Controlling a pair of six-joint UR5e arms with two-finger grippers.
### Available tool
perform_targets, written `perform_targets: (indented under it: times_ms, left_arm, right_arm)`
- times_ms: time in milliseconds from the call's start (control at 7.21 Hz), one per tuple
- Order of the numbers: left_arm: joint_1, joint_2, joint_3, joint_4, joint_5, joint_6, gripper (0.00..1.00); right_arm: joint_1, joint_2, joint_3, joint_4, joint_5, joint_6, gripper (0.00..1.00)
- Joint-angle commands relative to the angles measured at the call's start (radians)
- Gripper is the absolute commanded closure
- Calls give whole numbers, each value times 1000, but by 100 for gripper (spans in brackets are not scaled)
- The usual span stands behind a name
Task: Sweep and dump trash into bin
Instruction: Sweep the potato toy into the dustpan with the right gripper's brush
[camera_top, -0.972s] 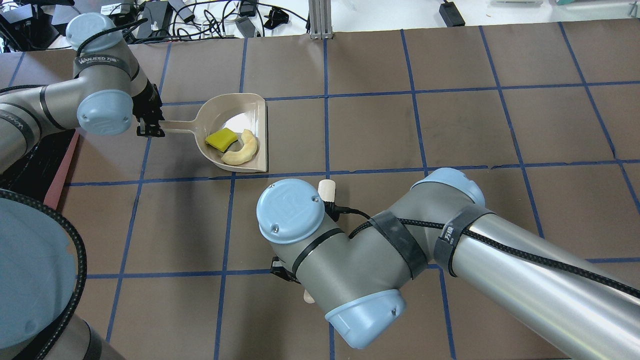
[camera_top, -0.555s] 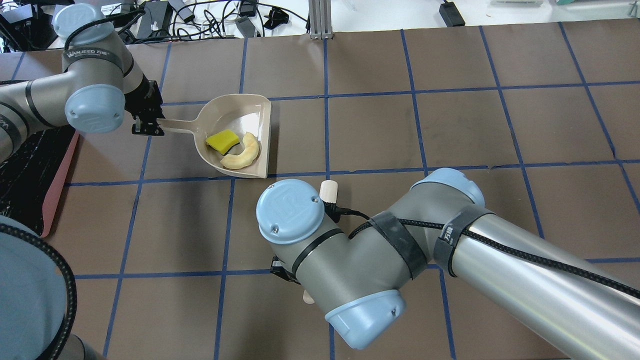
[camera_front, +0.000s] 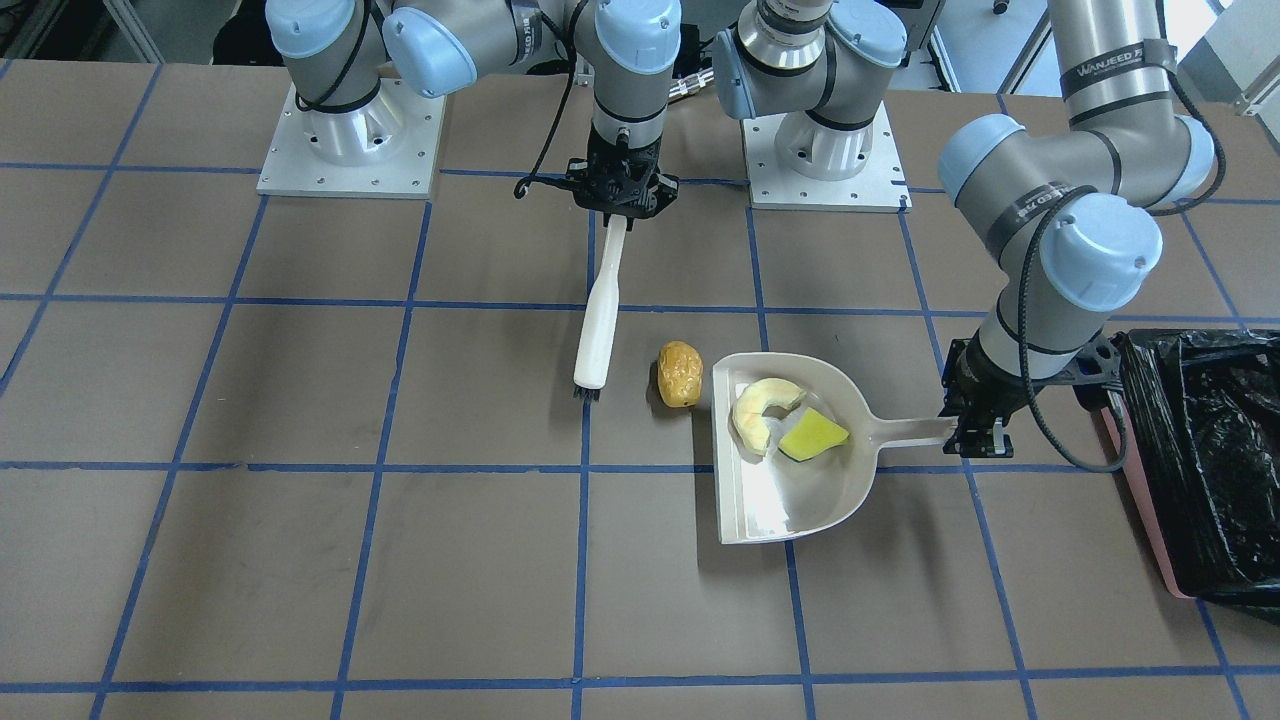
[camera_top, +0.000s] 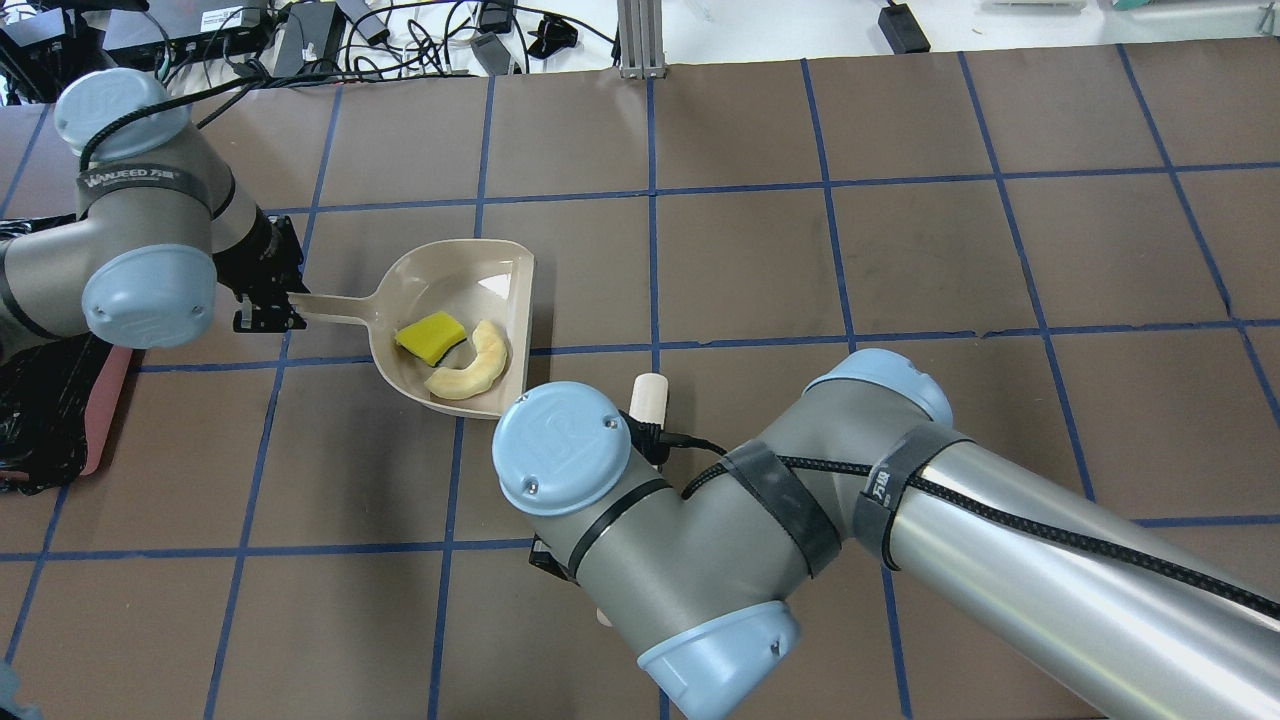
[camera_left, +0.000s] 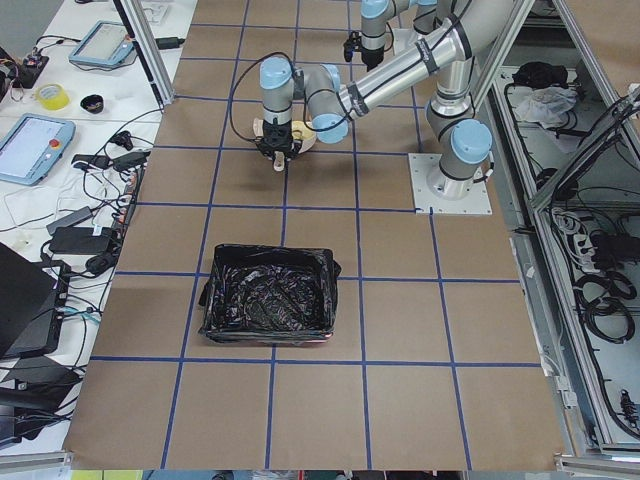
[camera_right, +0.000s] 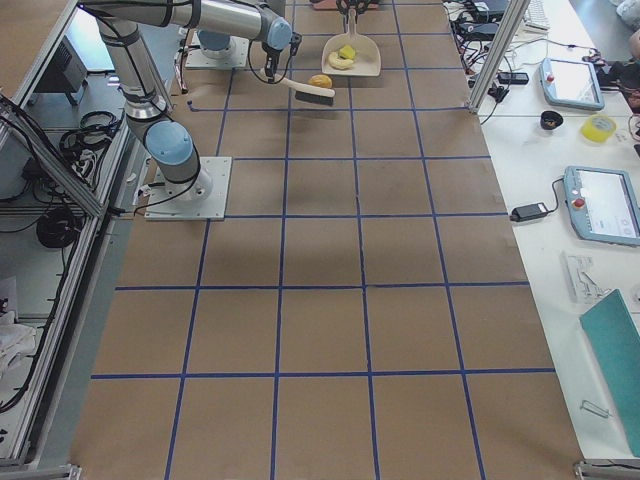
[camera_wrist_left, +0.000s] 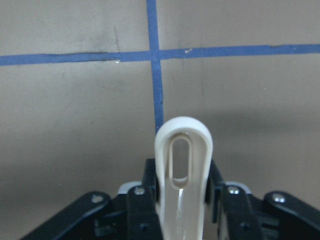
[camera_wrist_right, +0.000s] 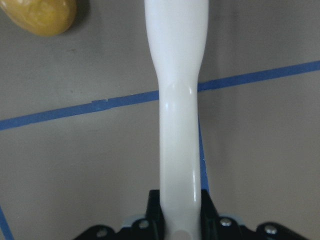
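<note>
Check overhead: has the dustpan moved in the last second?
Yes. The dustpan came toward the robot: it now straddles the horizontal blue tape line that it earlier lay wholly beyond.

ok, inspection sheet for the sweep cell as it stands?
surface: brown table, blue tape grid.
job's things: cream crescent rind and yellow scrap in the dustpan; orange-brown lump on the table just outside its mouth; black-bagged pink bin beside the left arm.
clutter: nothing seen.
grippers: left gripper shut on the dustpan handle; right gripper shut on the hand brush, bristles apart from the lump.
cables: black braided cable strapped along the right arm.
surroundings: power bricks and wires past the far edge; tablets on a side bench.
</note>
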Motion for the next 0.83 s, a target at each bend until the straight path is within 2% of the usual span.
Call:
perform_targets:
  times_ms: [0, 416, 694]
  left_arm:
    - [41, 69, -77, 3, 31, 30, 100]
    - [41, 95, -255, 157, 66, -19, 100]
    - [23, 115, -298, 187, 79, -51, 100]
  right_arm:
    - [19, -1, 0, 0, 2, 4, 82]
    - [84, 25, -3, -5, -5, 55, 82]
    - [84, 44, -20, -43, -3, 44, 82]
